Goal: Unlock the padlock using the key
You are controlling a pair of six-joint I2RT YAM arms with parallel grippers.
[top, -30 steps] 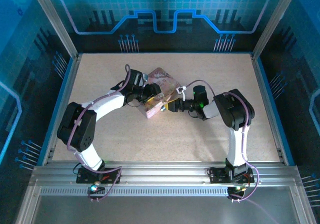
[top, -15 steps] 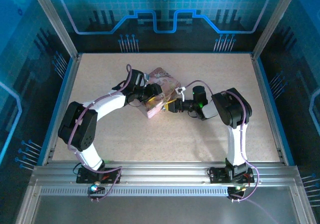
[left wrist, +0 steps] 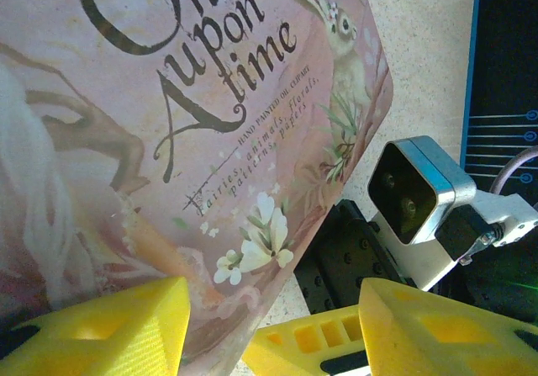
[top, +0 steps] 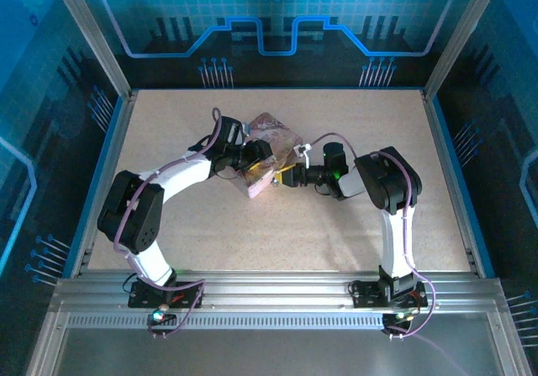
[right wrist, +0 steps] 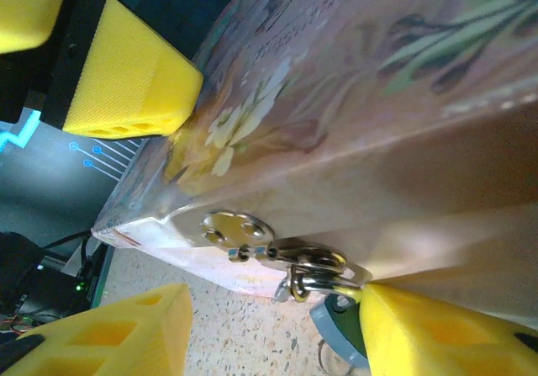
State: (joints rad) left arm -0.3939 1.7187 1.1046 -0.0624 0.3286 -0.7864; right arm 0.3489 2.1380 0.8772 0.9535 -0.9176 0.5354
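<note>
Fingers (left wrist: 92, 330) of the left gripper (left wrist: 273, 300) stand apart and clamp nothing. In the left wrist view, the pink tin (left wrist: 210, 98) lies directly ahead of this gripper. The left finger overlaps the printed lid near its corner. The right finger (left wrist: 445, 325) sits off the tin, past its edge. From the top, the left gripper (top: 255, 159) is at the near left side of the tin (top: 273, 132), which rests on the table (top: 336, 241).

In the right wrist view, one yellow finger (right wrist: 126, 73) of the left gripper touches the upper rim of the tin (right wrist: 378, 98), above and to the left of the right gripper's own fingers.

A metal hasp (right wrist: 235, 229) is fixed to the tin's side wall, straight ahead of the right gripper (right wrist: 273, 309). The padlock (right wrist: 336, 330) hangs from the hasp by its shackle (right wrist: 307, 282). Its bluish body lies just inside the right finger (right wrist: 437, 334), which partly hides it. Whether the two touch cannot be told.

The right gripper's fingers are spread wide, and nothing is clamped between them. From the top, the right gripper (top: 287, 174) is just beside the tin's right side, facing the left gripper across the tin's near corner. In the left wrist view, the right arm's wrist camera (left wrist: 412, 195) appears ahead and to the right of the left gripper, just off the tin's edge.
</note>
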